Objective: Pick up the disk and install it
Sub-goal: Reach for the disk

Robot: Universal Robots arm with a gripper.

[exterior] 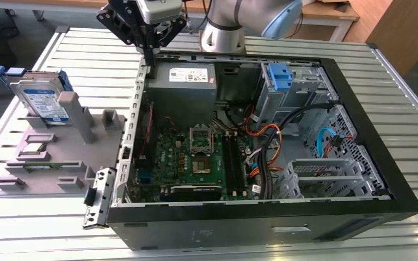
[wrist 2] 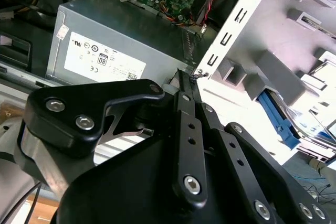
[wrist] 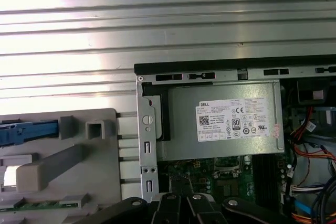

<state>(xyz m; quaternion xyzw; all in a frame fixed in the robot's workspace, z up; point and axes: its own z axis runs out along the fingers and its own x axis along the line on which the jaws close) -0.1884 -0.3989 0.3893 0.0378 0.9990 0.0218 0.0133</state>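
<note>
Showing an open computer case (exterior: 267, 220) lying on its side on a slatted metal table (exterior: 405, 92), interior facing up.

Poising the gripper (exterior: 149, 57) over the case's rear corner toward the exterior view's left, just above the rim and beside the grey power-supply box (exterior: 183, 81). Pressing the fingers together tip to tip and grasping nothing, as confirmed in the second wrist view, with the gripper (wrist 2: 188, 80) pointing down at the perforated rim next to the power-supply box (wrist 2: 105, 45). Not resolving whether the tips are touching the rim.

Placing the disk (exterior: 41, 100) outside the case, toward the exterior view's left: standing on edge in a slot of the grey holder (exterior: 56, 163), labelled face turned to the camera, blue rails along its sides, apart from the gripper and untouched.

Presenting, in the first wrist view, the power-supply box (wrist: 220, 145) with its white sticker (wrist: 236, 120) just inside the case rim, and the holder (wrist: 52, 166) alongside the case.

Revealing inside the case a green circuit board (exterior: 194, 157), orange and black cables (exterior: 263, 133) and a blue bracket (exterior: 278, 76) sitting in the metal cage at the far end.
</note>
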